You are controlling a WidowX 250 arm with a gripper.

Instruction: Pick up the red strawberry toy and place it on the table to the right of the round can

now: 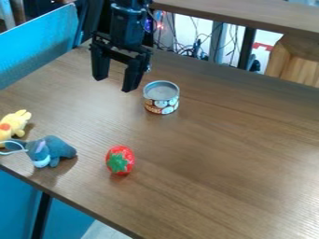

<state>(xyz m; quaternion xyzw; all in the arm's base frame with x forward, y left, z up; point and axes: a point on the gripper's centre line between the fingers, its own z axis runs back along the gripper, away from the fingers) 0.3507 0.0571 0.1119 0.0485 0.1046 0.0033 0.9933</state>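
The black gripper (114, 84) hangs over the back left part of the wooden table, its two fingers spread apart with nothing between them. Just to its right and slightly nearer the camera stands a short can (161, 98) with a grey top and a patterned orange and white side. A red strawberry (120, 160) with a green leafy cap lies closer to the front edge. Left of the strawberry is a blue-grey plush donkey (52, 150) with a pale muzzle. Beside it, at the left edge of the view, lies a yellow plush toy (14, 124).
The brown wooden table (224, 163) extends to the right, its front edge running diagonally at lower left. A blue panel (37, 44) rises along the back left side. Behind the table are cables, dark posts, a raised wooden shelf (243, 14) and a wooden piece (293, 58).
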